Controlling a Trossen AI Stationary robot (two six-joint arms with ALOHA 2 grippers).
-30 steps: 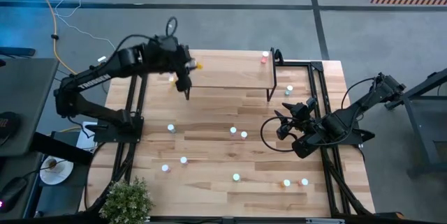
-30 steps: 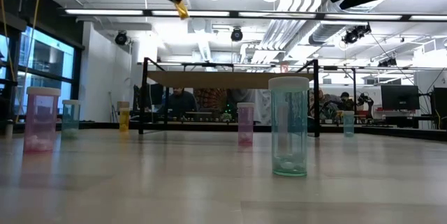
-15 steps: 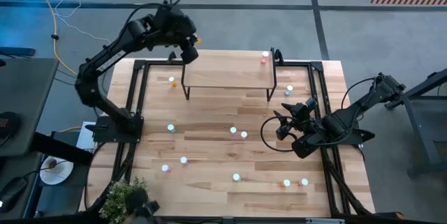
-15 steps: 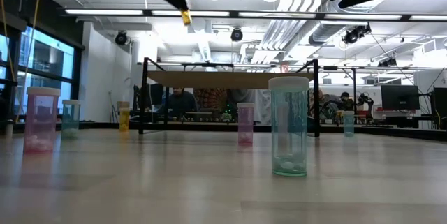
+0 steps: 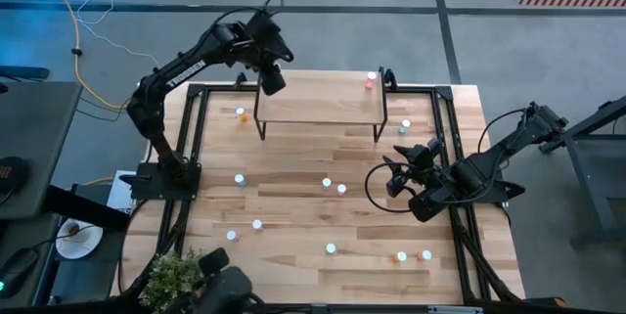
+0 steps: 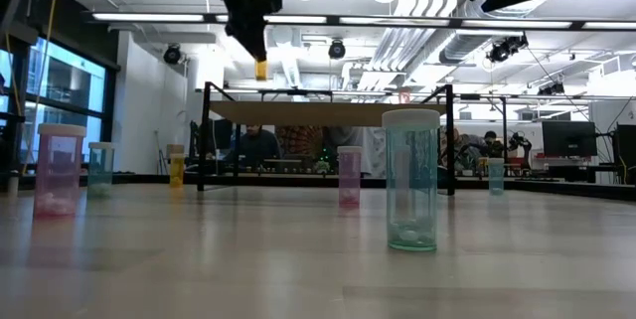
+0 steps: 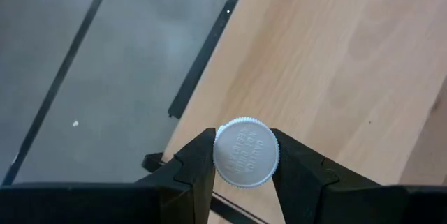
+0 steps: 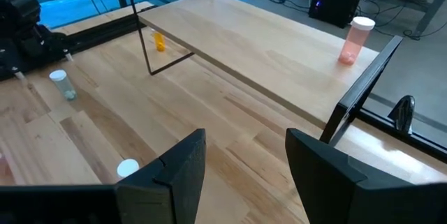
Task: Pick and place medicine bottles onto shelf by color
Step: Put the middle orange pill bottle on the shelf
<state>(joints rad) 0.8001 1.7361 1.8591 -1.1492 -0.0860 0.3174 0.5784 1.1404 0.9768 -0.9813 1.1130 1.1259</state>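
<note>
Left wrist view shows the left gripper (image 7: 244,165) pinching a bottle (image 7: 246,151) by its white cap, one dark finger (image 7: 195,165) pressed to each side, above the light-wood shelf (image 7: 335,77) near its edge. From overhead, the left gripper (image 5: 273,79) hangs over the shelf's (image 5: 318,109) left end at the far side of the table (image 5: 293,172). From table height, the held bottle's orange body (image 6: 260,69) hangs above the shelf top. A pink bottle (image 5: 371,80) stands on the shelf's right end. The right gripper (image 5: 394,174) waits over the table's right side, fingers spread with nothing between them. Other bottles (image 5: 334,188) stand scattered on the table.
</note>
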